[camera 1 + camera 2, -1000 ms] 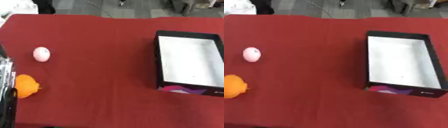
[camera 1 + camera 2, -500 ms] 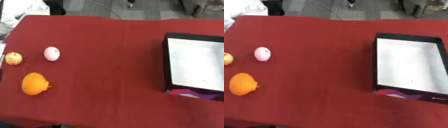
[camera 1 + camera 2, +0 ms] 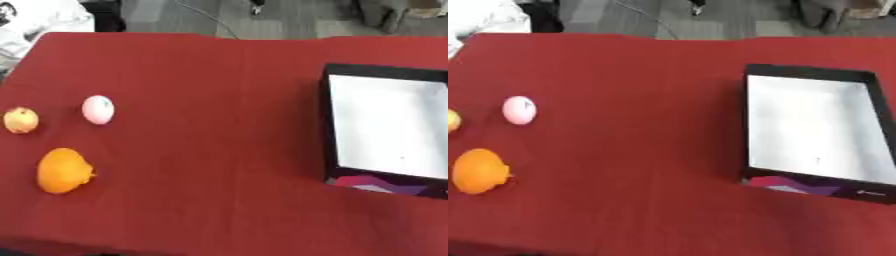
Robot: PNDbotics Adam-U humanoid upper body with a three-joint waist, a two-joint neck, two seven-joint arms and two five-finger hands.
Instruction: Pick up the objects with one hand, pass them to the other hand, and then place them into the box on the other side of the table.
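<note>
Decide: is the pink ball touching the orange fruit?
Apart. The left eye view shows red cloth between the pink ball and the orange fruit.

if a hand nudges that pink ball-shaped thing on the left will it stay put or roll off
The pink ball-shaped thing looks smooth and rounded, so it would probably roll, likely fairly straight since it seems evenly round. It lies free on the flat red tablecloth, with nothing against it to stop it. Its smooth surface may be slippery to pinch, so curling fingers around it seems safer.
</note>
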